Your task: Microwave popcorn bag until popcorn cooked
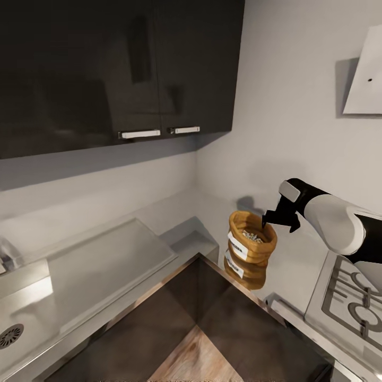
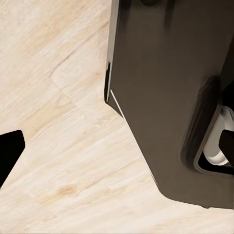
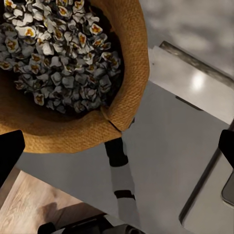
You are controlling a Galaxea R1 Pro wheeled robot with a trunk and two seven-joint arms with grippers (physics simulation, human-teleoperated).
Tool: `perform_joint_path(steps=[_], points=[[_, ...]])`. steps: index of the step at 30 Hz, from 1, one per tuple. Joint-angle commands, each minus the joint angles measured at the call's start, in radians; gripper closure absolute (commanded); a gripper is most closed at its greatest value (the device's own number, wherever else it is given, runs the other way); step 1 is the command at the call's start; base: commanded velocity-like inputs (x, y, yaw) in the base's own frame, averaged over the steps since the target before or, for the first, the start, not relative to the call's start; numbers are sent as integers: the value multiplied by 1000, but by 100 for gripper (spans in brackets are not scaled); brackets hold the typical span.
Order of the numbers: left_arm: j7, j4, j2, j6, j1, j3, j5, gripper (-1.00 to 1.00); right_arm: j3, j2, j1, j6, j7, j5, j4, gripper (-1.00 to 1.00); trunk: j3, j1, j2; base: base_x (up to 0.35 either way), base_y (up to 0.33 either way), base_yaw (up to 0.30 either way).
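Right tool (image 1: 263, 222) open at woven tan popcorn bag (image 1: 249, 255) rolled rim, bag on countertop, puffy popcorn (image 3: 58, 53) inside

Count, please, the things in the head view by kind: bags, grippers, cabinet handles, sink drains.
Popcorn bag: 1
Right gripper: 1
Cabinet handles: 2
Sink drain: 1
Total: 5

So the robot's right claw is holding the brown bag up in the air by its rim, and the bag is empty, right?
No. The right claw is open beside the rim, the bag stands on the counter, and the bag isn't empty: it's full of small whitish popcorn pieces. The right wrist view looks straight into the open top and shows them clearly.
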Motion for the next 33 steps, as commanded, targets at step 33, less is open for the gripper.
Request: perform_joint_path(steps=[33], points=[[0,-2,0,2,0,7,0,-100,-2,-24,-2,-1,-10,-10,5,-100,-52,1,-2,61,0,-39]])
